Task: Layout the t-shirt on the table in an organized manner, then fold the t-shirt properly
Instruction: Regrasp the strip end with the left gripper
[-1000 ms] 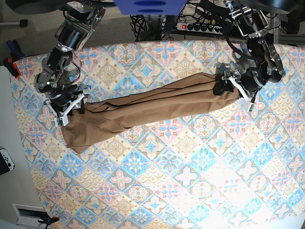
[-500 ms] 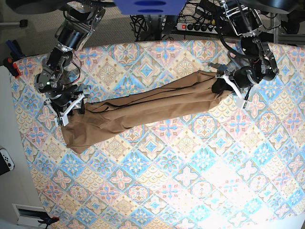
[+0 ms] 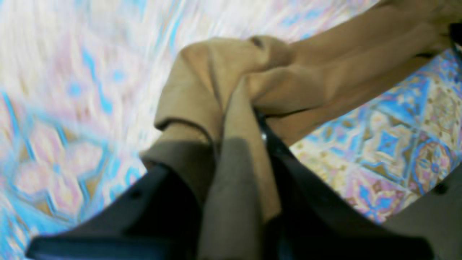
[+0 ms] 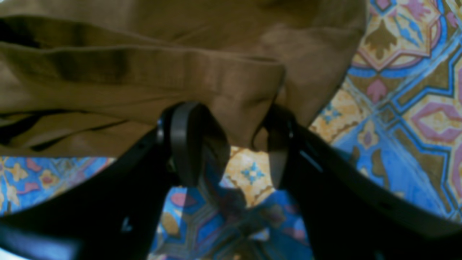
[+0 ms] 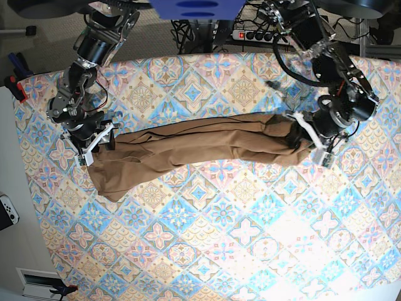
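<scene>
The tan-brown t-shirt (image 5: 200, 143) lies bunched into a long band across the table (image 5: 219, 238). Its right end is pinched in my left gripper (image 5: 305, 139), which is shut on a wad of cloth. In the left wrist view the cloth (image 3: 209, 79) runs tightly between the dark fingers of the left gripper (image 3: 238, 137). At the shirt's left end, my right gripper (image 5: 94, 139) stands part open at a thick fold. The right wrist view shows the patterned top through the gap of the right gripper (image 4: 234, 137). No sleeves or neck tag show.
A power strip (image 5: 263, 34) and cables lie behind the table's far edge. Red and blue clamps (image 5: 15, 81) and a white controller (image 5: 7, 212) sit off the table's left edge. The patterned top continues toward the near side.
My left gripper closed on the shirt's right end and carried it toward the near side and a little right. The band straightened with it. The right arm barely moved.
</scene>
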`<state>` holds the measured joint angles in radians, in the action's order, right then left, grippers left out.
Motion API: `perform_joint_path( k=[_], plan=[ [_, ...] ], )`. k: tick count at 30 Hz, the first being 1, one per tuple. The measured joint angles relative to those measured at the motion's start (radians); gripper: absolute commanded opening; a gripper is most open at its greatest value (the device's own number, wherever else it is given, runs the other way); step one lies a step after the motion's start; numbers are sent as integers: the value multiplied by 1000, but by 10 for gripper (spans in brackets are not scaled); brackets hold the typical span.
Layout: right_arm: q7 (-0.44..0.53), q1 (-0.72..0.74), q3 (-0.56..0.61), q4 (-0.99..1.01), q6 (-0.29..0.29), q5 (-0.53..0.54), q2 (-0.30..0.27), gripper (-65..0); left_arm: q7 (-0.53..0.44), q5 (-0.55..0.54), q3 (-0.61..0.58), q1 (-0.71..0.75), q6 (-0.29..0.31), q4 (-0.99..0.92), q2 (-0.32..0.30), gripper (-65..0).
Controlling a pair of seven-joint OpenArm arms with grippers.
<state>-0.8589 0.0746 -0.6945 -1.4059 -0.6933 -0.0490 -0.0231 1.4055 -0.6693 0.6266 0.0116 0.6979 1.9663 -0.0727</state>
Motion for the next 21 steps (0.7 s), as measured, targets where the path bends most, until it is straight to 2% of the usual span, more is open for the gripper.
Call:
perform_joint_path(
  k=[5, 10, 16, 21],
  plan=[
    [0, 0, 0, 0, 0, 0, -2, -369, 0, 11, -153, 2, -1, 17, 1, -650],
    [0, 0, 0, 0, 0, 0, -2, -369, 0, 12, -254, 0, -1, 19, 78, -650],
    [0, -1, 0, 0, 0, 0, -2, -369, -1, 12, -444, 2, -1, 13, 109, -650],
    [40, -47, -1, -8, 1, 27, -2, -369, -135, 17, -509, -3, -18, -83, 108, -650]
  ],
)
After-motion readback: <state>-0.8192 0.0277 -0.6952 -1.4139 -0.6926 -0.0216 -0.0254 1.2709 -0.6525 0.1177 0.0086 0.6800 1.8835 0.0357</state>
